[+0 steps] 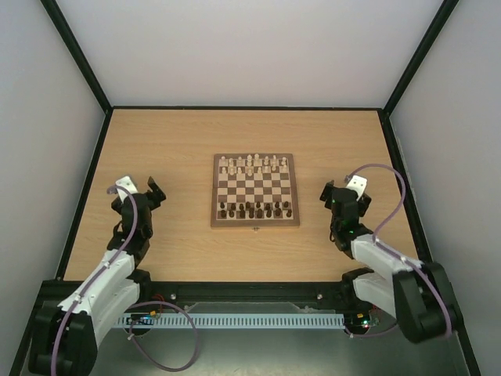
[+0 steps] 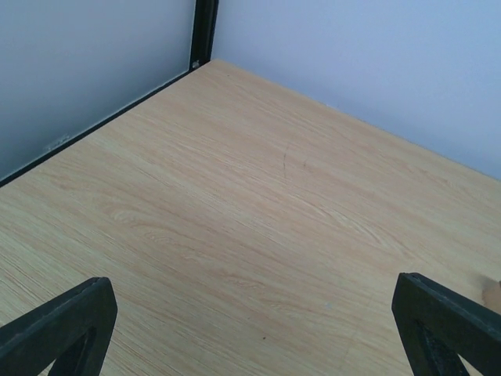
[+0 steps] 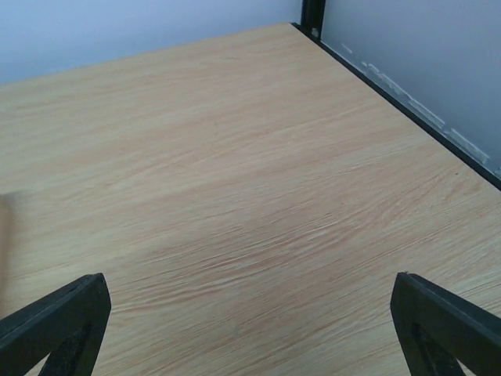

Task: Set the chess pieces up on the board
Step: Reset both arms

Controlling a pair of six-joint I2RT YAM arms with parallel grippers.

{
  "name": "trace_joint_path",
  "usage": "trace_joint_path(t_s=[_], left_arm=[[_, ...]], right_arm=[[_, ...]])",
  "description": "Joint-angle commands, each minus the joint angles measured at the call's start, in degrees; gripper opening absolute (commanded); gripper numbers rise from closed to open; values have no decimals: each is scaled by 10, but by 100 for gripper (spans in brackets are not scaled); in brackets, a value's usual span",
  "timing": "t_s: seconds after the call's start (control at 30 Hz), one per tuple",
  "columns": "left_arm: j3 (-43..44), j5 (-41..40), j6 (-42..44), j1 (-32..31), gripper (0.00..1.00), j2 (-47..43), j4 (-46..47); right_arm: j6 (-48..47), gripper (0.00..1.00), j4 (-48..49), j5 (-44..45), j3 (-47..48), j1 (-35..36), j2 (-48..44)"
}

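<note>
The board (image 1: pixel 255 189) lies flat in the middle of the table, its clasp on the near edge. The pale chess pieces (image 1: pixel 252 164) stand along its far two rows, some a little out of line. My left gripper (image 1: pixel 138 196) hangs open left of the board, well apart from it. My right gripper (image 1: pixel 343 197) hangs open to the board's right. In the left wrist view the gripper (image 2: pixel 250 333) has only bare table between its black fingers (image 2: pixel 63 329). The right wrist view shows the same: the gripper (image 3: pixel 250 333) holds nothing, with its fingers (image 3: pixel 446 325) wide apart.
Dark brown pieces (image 1: pixel 255 210) fill the board's near two rows. Black frame rails (image 1: pixel 244 107) and pale walls close in the wooden table (image 1: pixel 172 149) at the back and on both sides. The arm bases and cables (image 1: pixel 164 313) sit at the near edge.
</note>
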Motion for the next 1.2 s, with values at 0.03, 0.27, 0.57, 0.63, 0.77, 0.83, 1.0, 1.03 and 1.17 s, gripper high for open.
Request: trace_joint_path(t_s=[0.03,0.27,0.57,0.63,0.77,0.83,1.0,1.03,1.17], left_arm=[[-57,6,105,5,100,-11,191],[-66,-50,114,20,99,136,316],[1,24,119,59,100,294,380],[18,27,118,62,100,316,373],[34,21,127,63,100,332,362],[27,14,144,63,100,333,386],[30,9,160,71,100,374,443],[42,12,158,74,100,390,438],[63,19,164,72,100,406,415]], right_arm=[[-22,99,222,41,12,-33,147],[-27,99,312,-7,2,-95,229],[-45,98,344,-72,2,-112,261],[-58,99,383,-104,-21,-112,258],[-75,99,500,-126,-68,-112,292],[-68,98,455,-127,-54,-112,280],[-74,99,422,-136,-28,-112,291],[-76,99,435,-135,-30,-112,294],[-74,99,426,-137,-30,-112,292]])
